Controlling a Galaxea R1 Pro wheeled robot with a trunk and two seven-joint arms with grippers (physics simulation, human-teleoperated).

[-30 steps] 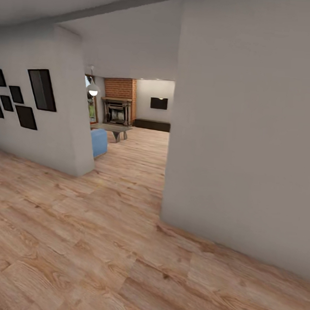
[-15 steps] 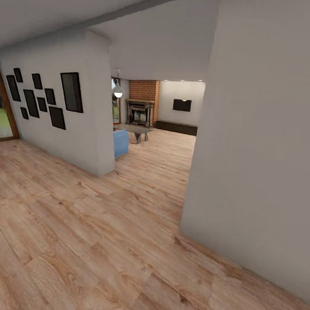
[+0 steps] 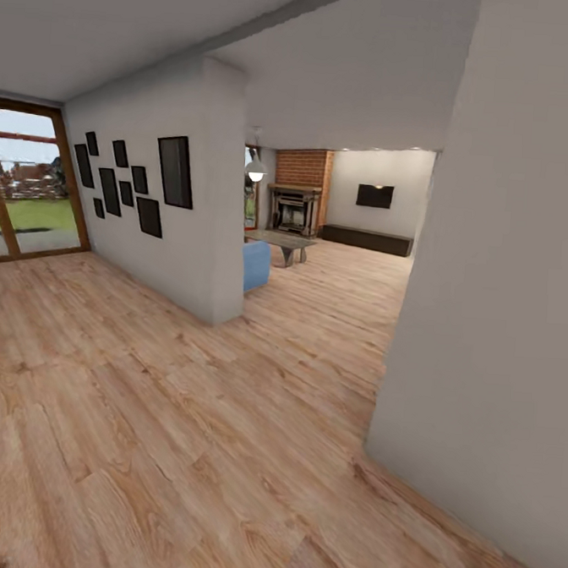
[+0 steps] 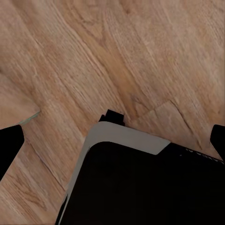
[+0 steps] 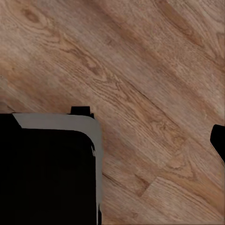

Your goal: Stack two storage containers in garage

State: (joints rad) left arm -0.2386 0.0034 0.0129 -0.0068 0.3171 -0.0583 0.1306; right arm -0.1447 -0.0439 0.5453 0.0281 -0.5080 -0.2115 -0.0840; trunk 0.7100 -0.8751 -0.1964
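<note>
Facing living room (image 3: 321, 236) beyond wall opening

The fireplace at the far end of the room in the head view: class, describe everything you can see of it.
The fireplace stands far off in the living room, against a red brick chimney that rises to the ceiling. It has a dark opening framed by a grey surround, with a wooden mantel across the top. It sits on the wood-plank floor. A low table stands in front of it, apart from it. Finer detail is too small to tell.

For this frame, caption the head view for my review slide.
Hallway view toward the living room's brick fireplace, past a frame-hung wall.
</note>
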